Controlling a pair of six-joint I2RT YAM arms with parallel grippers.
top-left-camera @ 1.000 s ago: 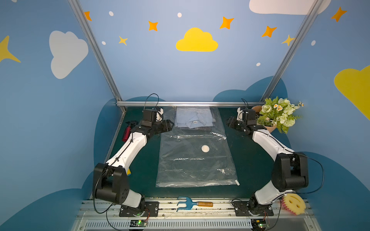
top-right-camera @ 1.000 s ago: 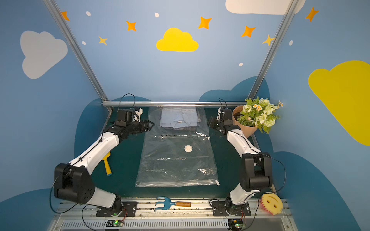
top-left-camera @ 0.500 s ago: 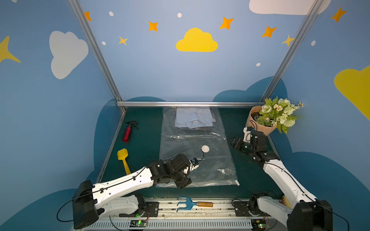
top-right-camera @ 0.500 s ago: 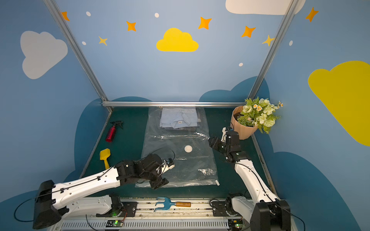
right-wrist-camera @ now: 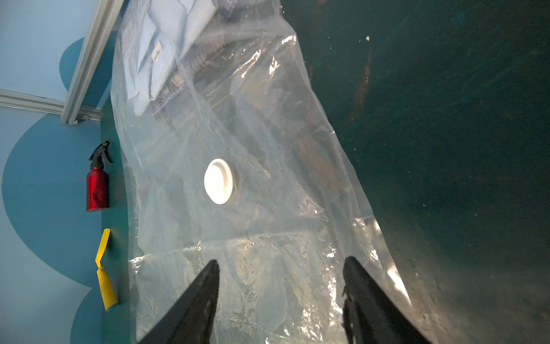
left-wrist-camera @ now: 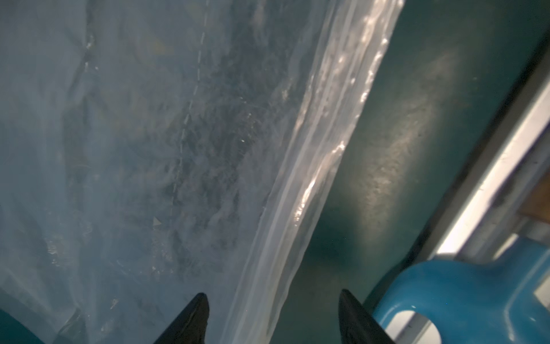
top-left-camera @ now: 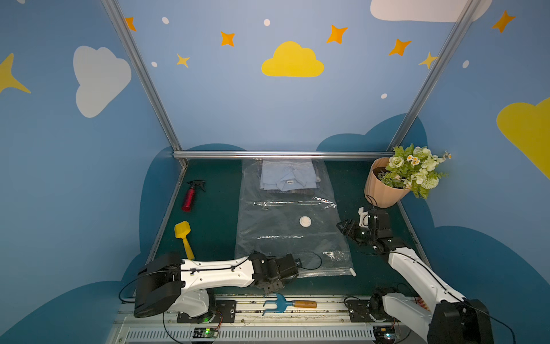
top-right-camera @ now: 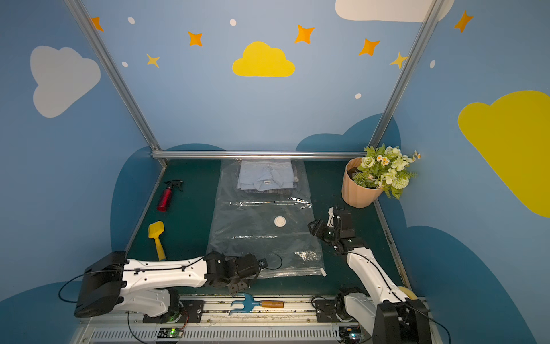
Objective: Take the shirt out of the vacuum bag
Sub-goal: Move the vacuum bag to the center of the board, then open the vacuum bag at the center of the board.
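while the shirt (top-left-camera: 286, 178) sits in the vacuum bag (top-left-camera: 276, 238), the left gripper (left-wrist-camera: 272, 293) is spread wide. so is the right gripper (right-wrist-camera: 281, 260).

Pale-blue shirt (top-left-camera: 285, 178) — clear vacuum bag (top-left-camera: 268, 229)

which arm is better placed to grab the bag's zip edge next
Left, probably: the left gripper sits over the zip edge of the bag, jaws open astride it. The right gripper is partway up the bag's side.
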